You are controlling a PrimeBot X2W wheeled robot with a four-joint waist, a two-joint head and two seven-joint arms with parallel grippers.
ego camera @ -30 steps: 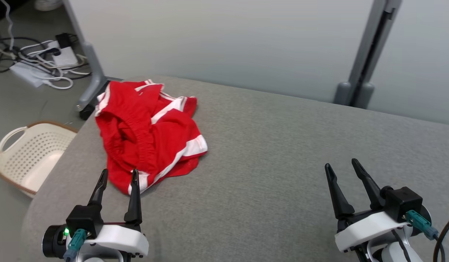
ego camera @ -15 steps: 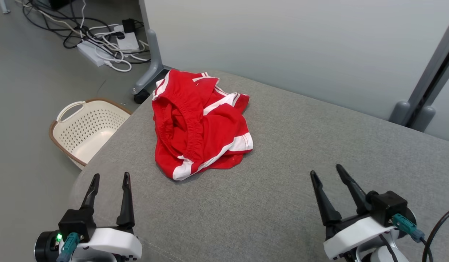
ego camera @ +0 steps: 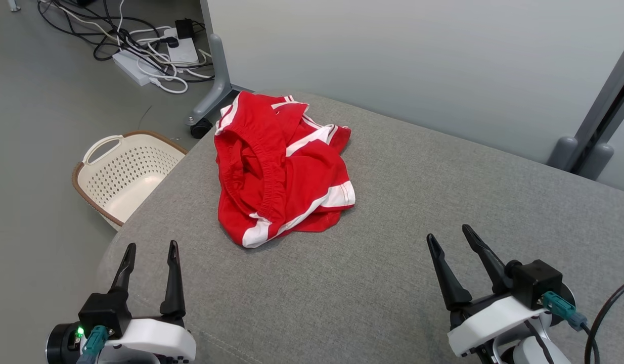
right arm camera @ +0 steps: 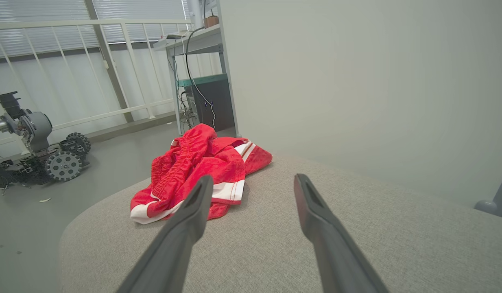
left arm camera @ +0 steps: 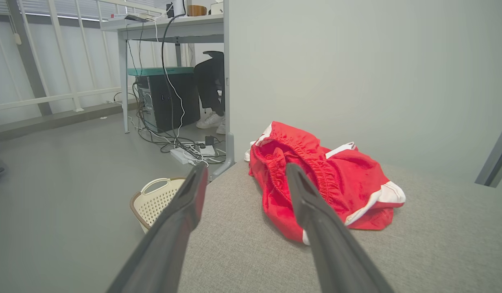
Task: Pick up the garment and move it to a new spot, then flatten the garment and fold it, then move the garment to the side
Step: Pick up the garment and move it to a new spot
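Observation:
A crumpled pair of red shorts with white stripes (ego camera: 279,169) (left arm camera: 320,183) (right arm camera: 198,171) lies on the grey cushioned surface (ego camera: 393,212), near its far left corner. My left gripper (ego camera: 150,248) is open at the lower left, over the surface's near left corner, a short way in front of the garment and apart from it. At the lower right my right gripper (ego camera: 449,235) is open too, well to the right of the shorts. Nothing sits between either pair of fingers.
A cream perforated laundry basket (ego camera: 122,174) (left arm camera: 155,199) stands on the floor to the left of the surface. Cables and a power strip (ego camera: 150,55) lie on the floor beyond. A pale partition wall (ego camera: 418,60) runs behind, with grey posts (ego camera: 590,131). A wheeled robot (right arm camera: 35,150) stands farther off.
The head camera has swung left, so the whole picture shifted right and more floor and basket show. The shorts lie as before. Both grippers stay open, holding nothing.

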